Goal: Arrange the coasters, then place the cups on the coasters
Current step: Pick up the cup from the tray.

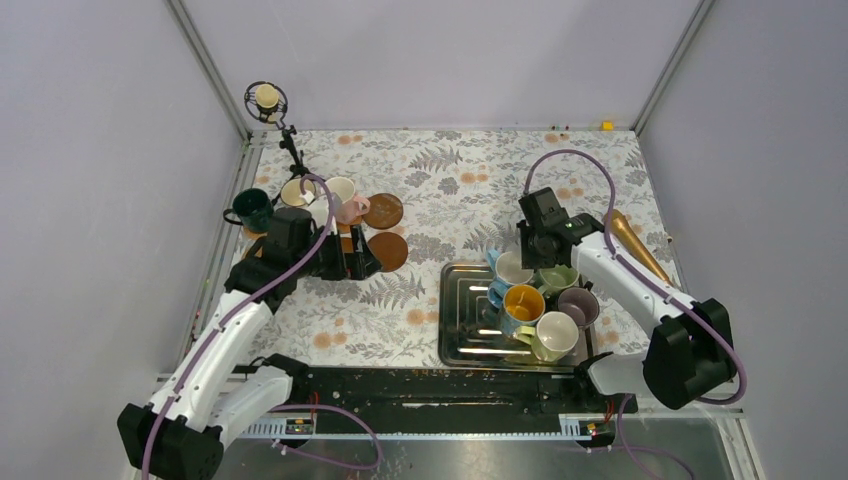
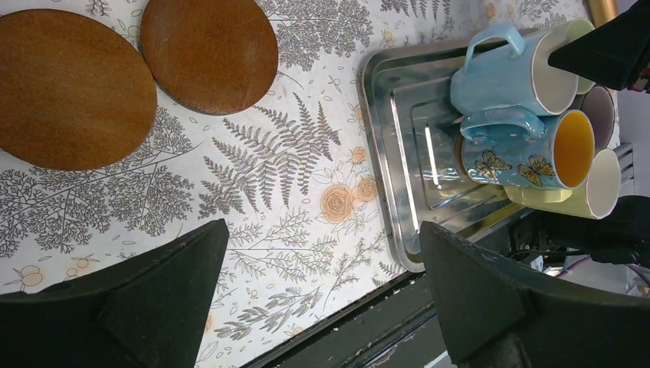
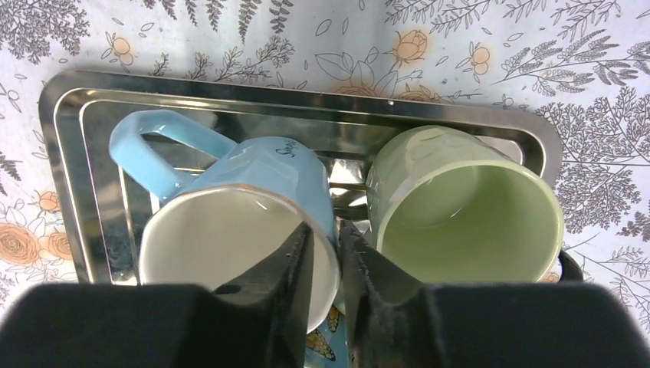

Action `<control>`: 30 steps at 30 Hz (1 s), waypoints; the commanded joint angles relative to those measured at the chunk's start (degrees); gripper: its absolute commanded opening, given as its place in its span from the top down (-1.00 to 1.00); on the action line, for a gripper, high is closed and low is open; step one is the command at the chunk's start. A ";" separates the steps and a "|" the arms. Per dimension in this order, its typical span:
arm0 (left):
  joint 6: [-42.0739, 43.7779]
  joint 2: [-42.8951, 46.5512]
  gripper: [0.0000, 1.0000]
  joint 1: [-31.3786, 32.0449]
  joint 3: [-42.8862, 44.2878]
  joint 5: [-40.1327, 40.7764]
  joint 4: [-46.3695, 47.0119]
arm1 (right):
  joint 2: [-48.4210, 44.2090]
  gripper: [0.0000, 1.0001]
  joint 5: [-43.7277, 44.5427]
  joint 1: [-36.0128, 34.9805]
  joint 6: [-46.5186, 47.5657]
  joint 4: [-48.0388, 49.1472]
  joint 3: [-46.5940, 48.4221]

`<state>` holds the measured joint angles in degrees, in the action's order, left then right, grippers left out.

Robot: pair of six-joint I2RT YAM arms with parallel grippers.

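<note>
My right pincer [image 3: 326, 238] sat over the steel tray [image 3: 69, 115]. Its fingers were clamped on the rim of the light blue cup [image 3: 230, 184], one inside and one outside, just beside the pale green cup [image 3: 460, 207]. My left pincer [image 2: 323, 228] hung wide apart and empty above the worktop [image 2: 306, 153], near two brown coasters [image 2: 69, 84] lying side by side, away from the tray.
</note>
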<state>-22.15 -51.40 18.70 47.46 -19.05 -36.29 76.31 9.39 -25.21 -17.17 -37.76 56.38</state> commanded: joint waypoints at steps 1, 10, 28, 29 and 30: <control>1.16 1.20 -0.98 0.11 0.53 0.84 2.19 | 0.16 0.71 -1.14 0.16 0.63 1.97 1.39; 0.75 3.26 -0.97 -0.05 1.31 7.34 0.88 | -1.42 1.00 -3.06 0.15 -0.55 -3.72 10.25; -0.55 8.89 -0.97 -3.82 2.52 17.05 0.21 | 14.57 1.00 -9.21 -7.63 -10.25 -4.57 33.98; -0.71 9.76 -0.98 -4.02 2.55 18.22 0.18 | 16.10 1.00 -9.04 -8.12 -10.59 -4.55 35.83; -0.84 10.55 -0.97 -4.14 2.55 18.70 0.17 | 17.76 1.00 -8.68 -8.58 -10.93 -4.60 37.74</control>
<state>-22.48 -44.53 15.38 47.55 -6.00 -37.30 90.21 1.96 -31.86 -24.75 -44.82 85.62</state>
